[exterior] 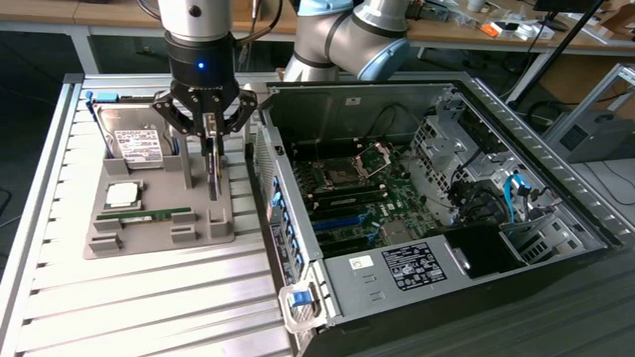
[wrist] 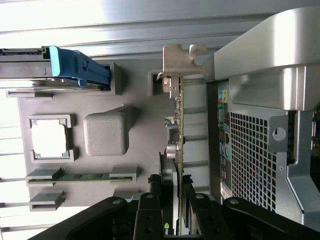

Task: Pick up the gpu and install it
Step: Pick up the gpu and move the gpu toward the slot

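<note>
Slatted table (exterior: 129,297) — grey tray (exterior: 149,238), computer case (exterior: 337,297).

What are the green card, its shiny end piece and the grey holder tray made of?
The gpu looks like green circuit board, matte, with small parts mounted on it. Its bracket looks like bare metal: silvery, thin and stamped to shape. The tray is probably plastic: dull, even grey, with blocky moulded slots.

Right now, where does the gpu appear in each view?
Exterior view: the gpu stands edge-on between the fingers, above the grey tray, at the exterior view's left of the computer case.
Wrist view: the gpu edge-on between the fingers, beside the computer case.
Shared landmark: the RAM stick.
</note>
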You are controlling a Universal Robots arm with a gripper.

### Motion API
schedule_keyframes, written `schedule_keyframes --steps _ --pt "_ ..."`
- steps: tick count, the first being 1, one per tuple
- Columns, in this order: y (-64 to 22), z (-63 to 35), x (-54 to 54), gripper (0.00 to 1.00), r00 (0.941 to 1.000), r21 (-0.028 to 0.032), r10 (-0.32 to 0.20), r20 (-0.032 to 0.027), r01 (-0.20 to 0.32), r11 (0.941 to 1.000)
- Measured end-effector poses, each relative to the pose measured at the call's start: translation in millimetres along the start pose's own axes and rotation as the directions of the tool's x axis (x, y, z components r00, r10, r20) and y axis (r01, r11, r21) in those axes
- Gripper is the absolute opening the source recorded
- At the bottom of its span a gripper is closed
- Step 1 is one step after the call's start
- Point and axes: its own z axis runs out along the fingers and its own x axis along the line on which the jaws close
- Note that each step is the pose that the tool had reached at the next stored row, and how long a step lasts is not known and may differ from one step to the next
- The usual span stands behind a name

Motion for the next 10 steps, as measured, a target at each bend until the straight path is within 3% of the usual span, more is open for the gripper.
schedule_keyframes --steps 10 --pt "-0.2 -3.1 -0.1 0.27 1.0 0.0 0.0 0.0 0.0 1.0"
